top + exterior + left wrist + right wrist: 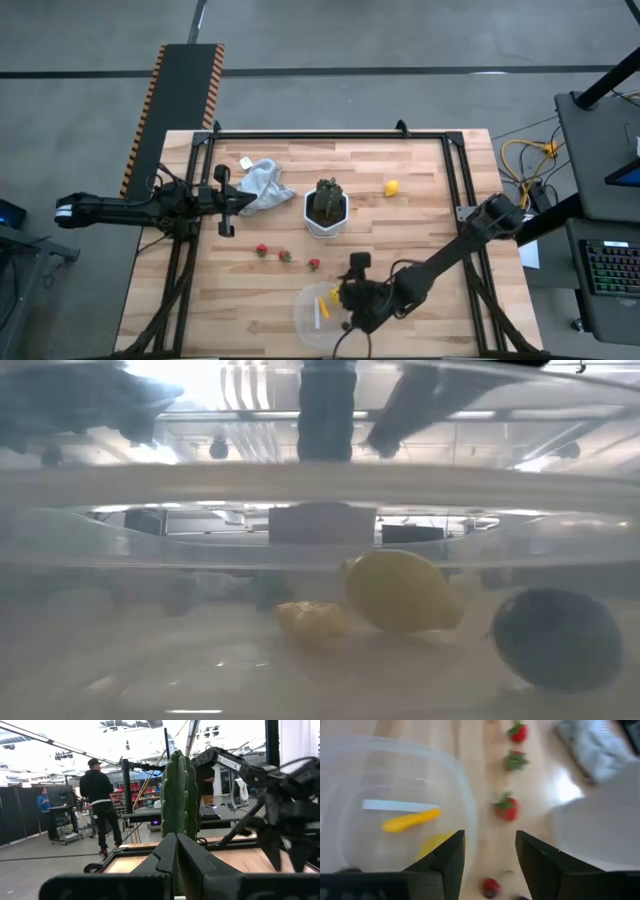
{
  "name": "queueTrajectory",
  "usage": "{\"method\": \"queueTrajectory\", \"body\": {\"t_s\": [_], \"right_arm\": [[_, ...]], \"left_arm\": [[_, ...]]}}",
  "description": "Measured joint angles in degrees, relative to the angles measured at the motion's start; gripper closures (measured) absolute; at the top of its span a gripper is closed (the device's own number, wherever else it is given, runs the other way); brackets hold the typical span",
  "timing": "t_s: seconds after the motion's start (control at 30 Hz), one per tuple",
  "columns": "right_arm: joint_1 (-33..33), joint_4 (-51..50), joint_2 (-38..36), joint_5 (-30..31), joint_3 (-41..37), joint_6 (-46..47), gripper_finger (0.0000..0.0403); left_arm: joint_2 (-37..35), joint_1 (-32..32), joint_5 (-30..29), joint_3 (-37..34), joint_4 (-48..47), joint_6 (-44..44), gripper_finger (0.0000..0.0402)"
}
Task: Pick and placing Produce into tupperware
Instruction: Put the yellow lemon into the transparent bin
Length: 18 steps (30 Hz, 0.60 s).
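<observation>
We see the wooden surface (420, 190) from above, near edge first. The clear round tupperware (312, 318) sits at that edge. Inside it we count three pieces in the low view: a yellow lemon (402, 591), a smaller yellow-orange piece (312, 621) touching it, and a dark purple berry (557, 638) a little apart. The right wrist view also shows a thin yellow piece (411, 819) in the tub.

The right tool (352, 305) hovers at the tub's rim, on the side nearer the surface's middle. Its fingers (540, 861) stand apart, released, holding nothing; the tub wall lies between and beside them.

Just beyond, three red strawberries lie in a row on the surface: one (313, 264) nearest the right tool, a second (285, 256), a third (262, 250). The right wrist view shows one more red fruit (491, 886) close under the tool.

Farther off stands a dark green cactus (326, 199) in a white pot (326, 224). One more lemon (392, 187) lies alone beyond it. A crumpled grey cloth (263, 182) lies beside the pot.

The left tool (248, 199) waits at the cloth, fingers (165, 857) pressed together, clenched on nothing.
</observation>
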Motion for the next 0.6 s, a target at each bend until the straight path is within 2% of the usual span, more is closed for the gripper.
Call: {"method": "queueTrajectory", "body": {"t_s": [0.13, 0.5, 0.6], "right_arm": [[0.02, -5.03, -4.84, 3.45, -2.26, 1.21, 0.0239], [-1.85, -1.71, -16.64, 4.81, -18.07, 2.11, 0.0239], [-3.46, -0.47, -19.72, 6.66, -22.83, 5.10, 0.0234]], "left_arm": [[0.03, 0.01, 0.01, 0.00, -0.01, 0.00, 0.0402], [0.75, -0.01, 0.01, 0.00, -0.04, -0.02, 0.0402], [0.81, 0.01, 0.01, 0.00, -0.02, -0.02, 0.0402]]}}
